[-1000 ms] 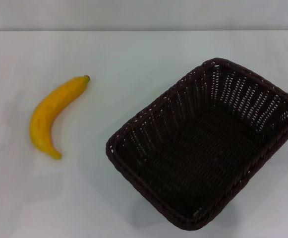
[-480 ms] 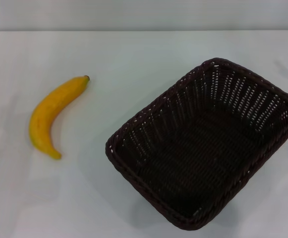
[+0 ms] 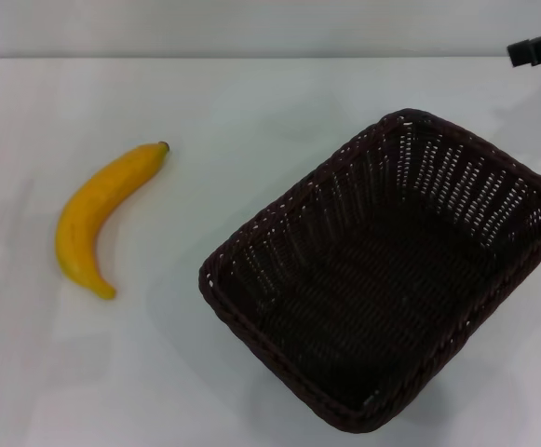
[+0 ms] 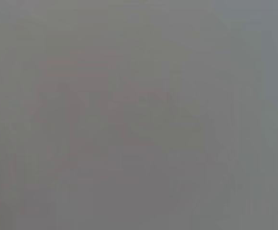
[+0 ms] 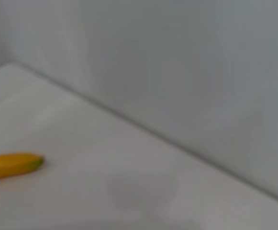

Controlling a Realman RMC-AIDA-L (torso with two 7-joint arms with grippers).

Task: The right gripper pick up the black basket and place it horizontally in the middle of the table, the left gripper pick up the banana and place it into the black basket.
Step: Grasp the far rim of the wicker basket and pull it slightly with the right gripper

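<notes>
The black basket (image 3: 386, 270) stands upright and slantwise on the right half of the white table (image 3: 205, 102), empty. The banana (image 3: 98, 216) lies on the table's left side, stem tip pointing to the far right; its end also shows in the right wrist view (image 5: 12, 165). A black part of my right gripper (image 3: 540, 47) pokes in at the far right edge, above and beyond the basket's far corner, apart from it. My left gripper is out of view; the left wrist view shows only plain grey.
A pale wall (image 3: 251, 28) runs along the table's far edge. The same wall and table edge show in the right wrist view (image 5: 177, 96). Bare tabletop lies between banana and basket.
My right gripper has come into the head view at the far right edge. The basket and banana have not moved.
</notes>
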